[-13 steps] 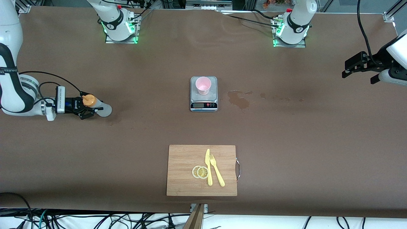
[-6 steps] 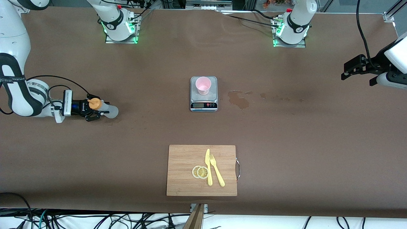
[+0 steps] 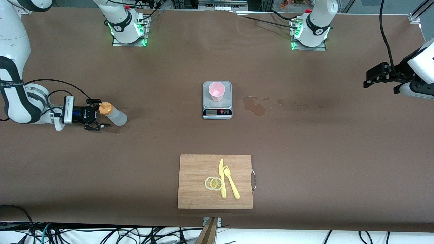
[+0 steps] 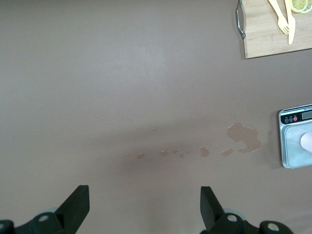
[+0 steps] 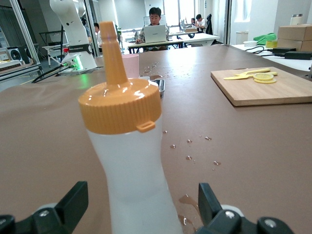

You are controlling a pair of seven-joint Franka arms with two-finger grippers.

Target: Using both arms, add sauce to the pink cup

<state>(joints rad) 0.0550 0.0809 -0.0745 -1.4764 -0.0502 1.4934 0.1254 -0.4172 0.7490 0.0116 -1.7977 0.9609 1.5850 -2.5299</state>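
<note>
The sauce bottle (image 3: 114,116), whitish with an orange nozzle cap (image 5: 120,105), stands on the table toward the right arm's end. My right gripper (image 3: 101,114) is low at the table beside it. Its fingers are wide open on either side of the bottle (image 5: 131,170) and do not touch it. The pink cup (image 3: 216,90) stands on the grey scale (image 3: 217,110) at mid table. It also shows in the right wrist view (image 5: 130,63) and, at the edge, in the left wrist view (image 4: 307,141). My left gripper (image 3: 370,78) waits open and empty in the air over the left arm's end of the table.
A wooden cutting board (image 3: 196,179) with a yellow knife, a fork and lemon slices lies nearer the front camera than the scale. A wet stain (image 3: 254,105) marks the table beside the scale, toward the left arm's end.
My right gripper carried the bottle a little toward the middle, then opened, leaving the bottle standing on the table. My left gripper shifted only slightly.
</note>
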